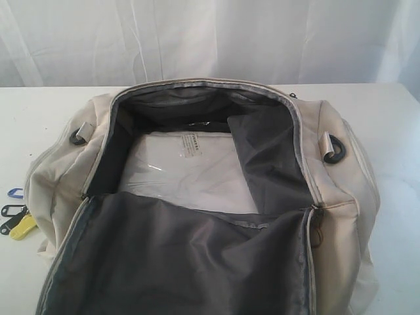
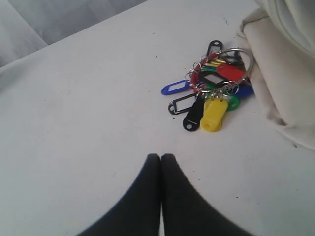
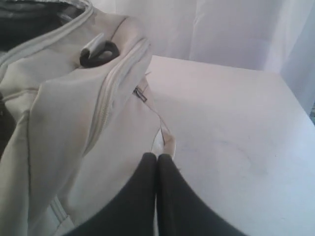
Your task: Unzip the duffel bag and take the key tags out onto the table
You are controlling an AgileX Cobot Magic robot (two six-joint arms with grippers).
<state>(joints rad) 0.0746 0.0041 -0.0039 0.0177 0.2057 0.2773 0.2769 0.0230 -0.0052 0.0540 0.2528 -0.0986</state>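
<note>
The cream duffel bag (image 1: 210, 197) lies unzipped in the middle of the white table (image 1: 33, 118), its flap folded toward the camera and dark grey lining showing. The key tags (image 2: 211, 93), a ringed cluster of yellow, green, red, blue and black, lie on the table right beside the bag's cream side (image 2: 280, 73); the exterior view shows them at the left edge (image 1: 16, 220). My left gripper (image 2: 161, 156) is shut and empty, hovering short of the tags. My right gripper (image 3: 157, 155) is shut with nothing in it, in front of the bag's end (image 3: 74, 128) near a webbing strap end.
A clear plastic-wrapped white packet (image 1: 187, 170) lies inside the bag. Black strap rings (image 1: 335, 152) sit at both bag ends. White curtains (image 1: 210, 39) hang behind the table. Bare tabletop (image 3: 236, 128) stretches beside the bag's right end.
</note>
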